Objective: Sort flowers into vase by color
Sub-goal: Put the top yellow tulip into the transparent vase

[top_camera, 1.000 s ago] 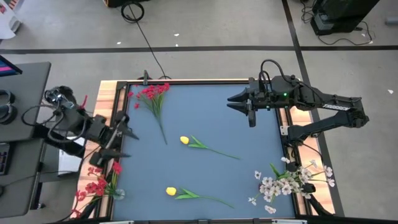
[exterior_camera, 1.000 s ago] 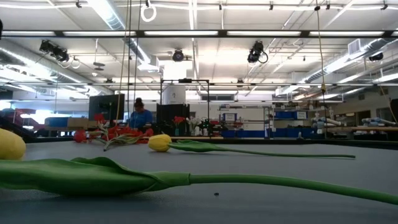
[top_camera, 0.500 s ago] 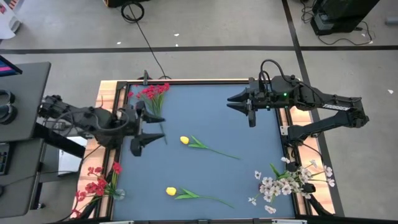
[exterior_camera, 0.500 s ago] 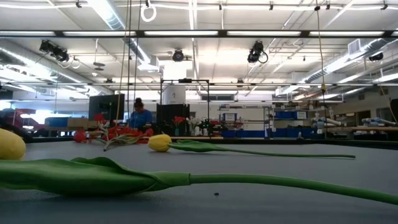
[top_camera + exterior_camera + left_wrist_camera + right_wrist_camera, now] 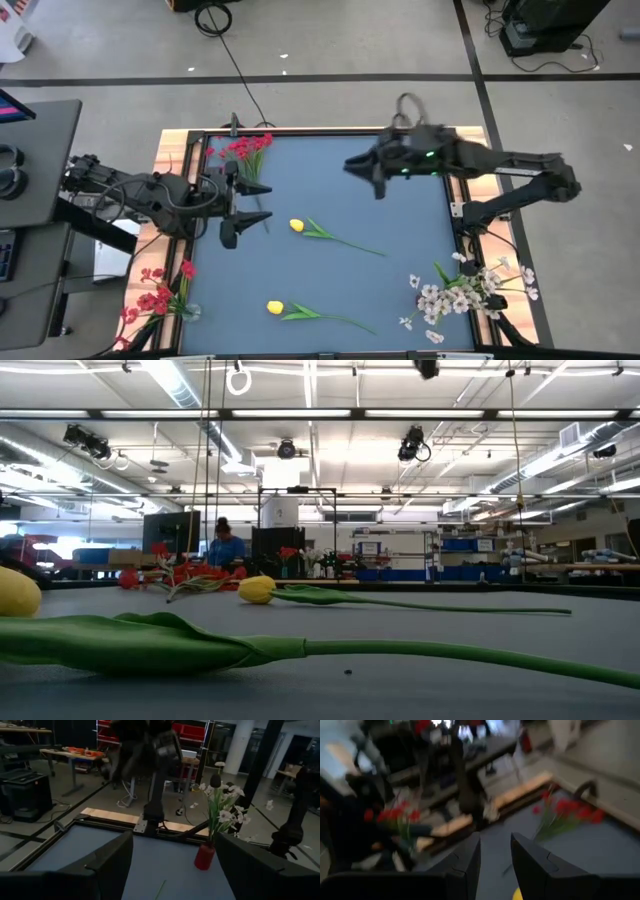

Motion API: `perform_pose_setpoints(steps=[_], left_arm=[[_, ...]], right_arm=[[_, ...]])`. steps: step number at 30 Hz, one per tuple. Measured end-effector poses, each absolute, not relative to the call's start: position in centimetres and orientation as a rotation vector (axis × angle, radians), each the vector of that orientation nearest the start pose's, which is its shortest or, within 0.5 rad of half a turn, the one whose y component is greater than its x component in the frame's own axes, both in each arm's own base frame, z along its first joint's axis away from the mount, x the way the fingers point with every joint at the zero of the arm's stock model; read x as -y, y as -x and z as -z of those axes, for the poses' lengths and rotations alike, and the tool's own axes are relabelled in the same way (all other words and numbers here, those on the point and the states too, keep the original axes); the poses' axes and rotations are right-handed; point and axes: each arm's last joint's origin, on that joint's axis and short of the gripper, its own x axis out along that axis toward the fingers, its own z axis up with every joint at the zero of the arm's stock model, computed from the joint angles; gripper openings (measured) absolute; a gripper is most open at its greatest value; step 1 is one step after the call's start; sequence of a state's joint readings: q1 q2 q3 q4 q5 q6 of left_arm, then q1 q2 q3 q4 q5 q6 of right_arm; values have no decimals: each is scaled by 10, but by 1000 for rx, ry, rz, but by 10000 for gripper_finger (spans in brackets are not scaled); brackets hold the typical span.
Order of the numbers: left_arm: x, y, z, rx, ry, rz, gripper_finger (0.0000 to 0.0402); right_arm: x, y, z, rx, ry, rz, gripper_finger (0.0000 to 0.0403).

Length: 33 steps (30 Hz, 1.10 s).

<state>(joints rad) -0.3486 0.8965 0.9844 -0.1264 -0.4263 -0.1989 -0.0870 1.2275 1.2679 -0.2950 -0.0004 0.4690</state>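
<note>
A blue surface (image 5: pixel 400 260) is seen from above, with two dark arms reaching in from either side.

Three flowers lie loose on it. A red flower (image 5: pixel 245 155) lies near the far left corner, its blossoms toward the far edge and its stem running toward the near side, slightly rightward. A yellow tulip (image 5: pixel 297 226) lies near the middle, its head to the left and its stem stretched right and a little nearer. A second tulip (image 5: pixel 274 307) lies close to the near edge, likewise head left, stem right.

At the near left corner a cluster of red flowers (image 5: pixel 155 298) is held upright in a vase (image 5: pixel 189 312). At the near right corner white flowers (image 5: pixel 465 290) are gathered the same way; in the left wrist view they stand in a red vase (image 5: pixel 203 856).

The left gripper (image 5: pixel 238 205) hangs over the left side of the surface, just beside the loose red flower's stem, its fingers spread wide apart with nothing between them. The right gripper (image 5: pixel 363 172) is poised over the far right part of the surface, pointing left; its fingers are parted by a narrow gap and nothing is held.

In the low view, a person (image 5: pixel 226 547) is seen far behind the surface.
</note>
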Motion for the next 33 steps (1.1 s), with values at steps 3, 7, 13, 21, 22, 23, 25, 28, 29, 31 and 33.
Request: perform_pose_setpoints(steps=[3,7,13,21,22,23,25,28,29,31,33], left_arm=[[53,-180,-387,-37,176,-80,286],[52,-178,-384,-62,187,-83,286],[46,-160,-381,-131,297,-100,286],[41,-147,-369,-265,352,-129,286],[41,-147,-367,-279,346,-132,286],[41,-147,-366,-290,342,-134,286],[41,-147,-365,-304,338,-138,286],[41,-145,-361,-336,377,-156,286],[41,-145,-360,-346,392,-162,286],[40,-144,-358,-368,410,-174,286],[40,-143,-355,-395,410,-185,286]], right_arm=[[21,-287,-378,-316,-494,122,117],[20,-319,-350,-388,-583,115,117],[19,-370,-300,-519,-734,122,116],[-3,-388,-237,-964,-632,294,117],[-8,-388,-230,-1006,-610,296,117],[-12,-388,-221,-1054,-589,306,118],[-20,-387,-207,-1142,-554,318,122],[-31,-386,-189,-1233,-496,312,133],[-33,-386,-185,-1245,-482,315,138],[-37,-388,-179,-1257,-457,311,150],[-40,-390,-172,-1268,-431,306,163]])
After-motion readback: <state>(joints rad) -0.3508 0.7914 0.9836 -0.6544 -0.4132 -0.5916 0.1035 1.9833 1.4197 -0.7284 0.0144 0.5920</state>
